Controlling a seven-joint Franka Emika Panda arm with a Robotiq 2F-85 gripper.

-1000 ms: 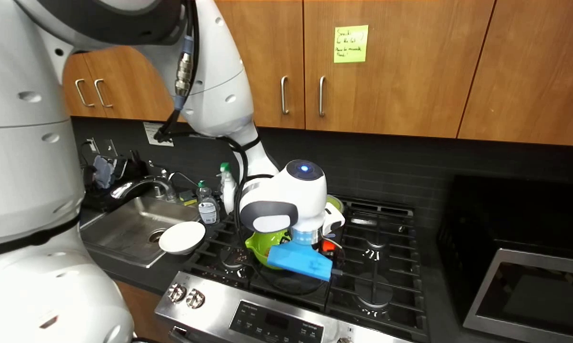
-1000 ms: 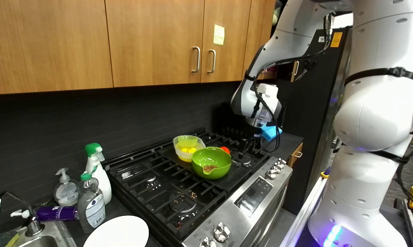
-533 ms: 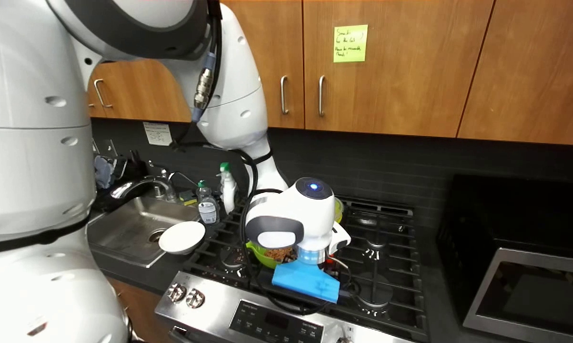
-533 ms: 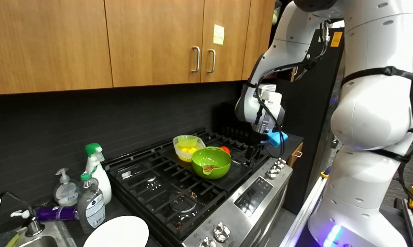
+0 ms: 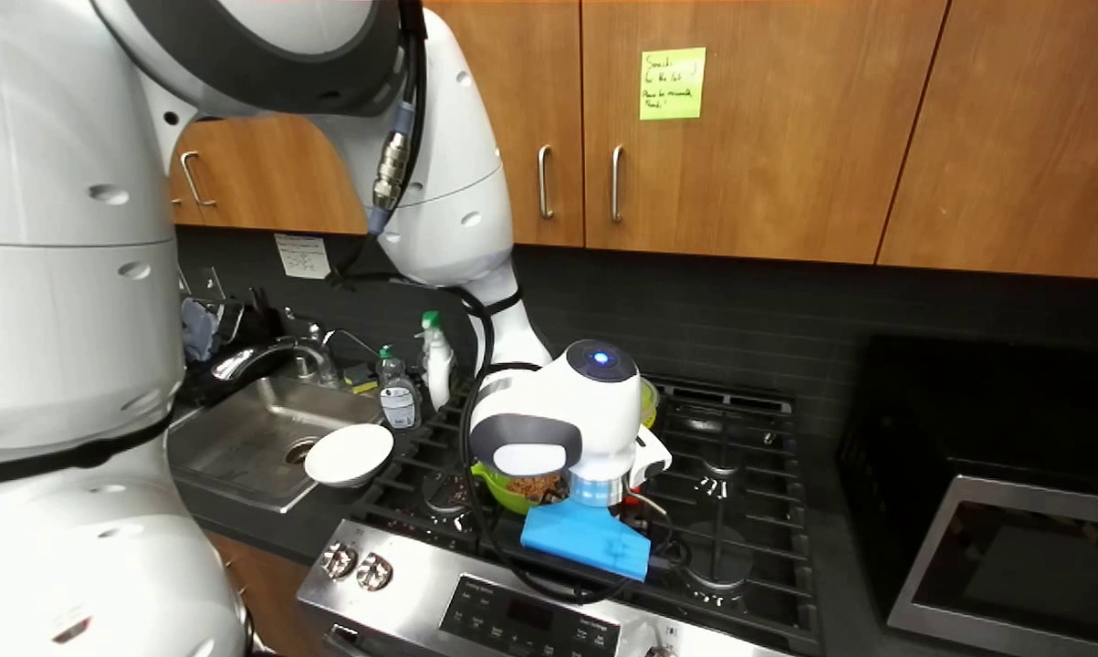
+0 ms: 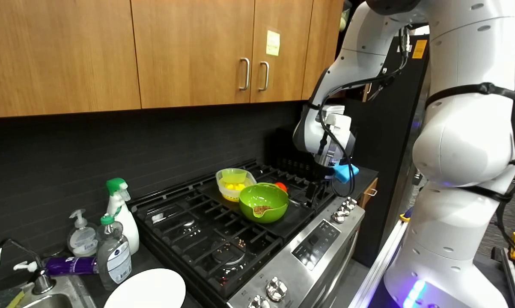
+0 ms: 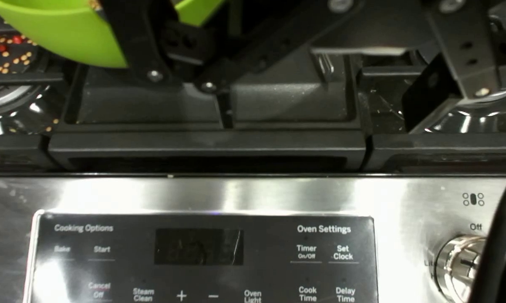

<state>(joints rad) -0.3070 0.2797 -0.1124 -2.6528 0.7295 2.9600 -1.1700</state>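
Purple shows at the left in an exterior view, on a bottle lying on its side; beside it a pump bottle, a green-capped clear bottle and a white spray bottle stand upright. Next come a white dish and the black stove. On its middle sit a clear container with yellow pieces and, right of that, a green bowl holding brown bits. Right of a red-orange object, the gripper hangs near the bowl but apart from it, fingers spread wide in the wrist view. Beyond show a blue cover and the white arm.
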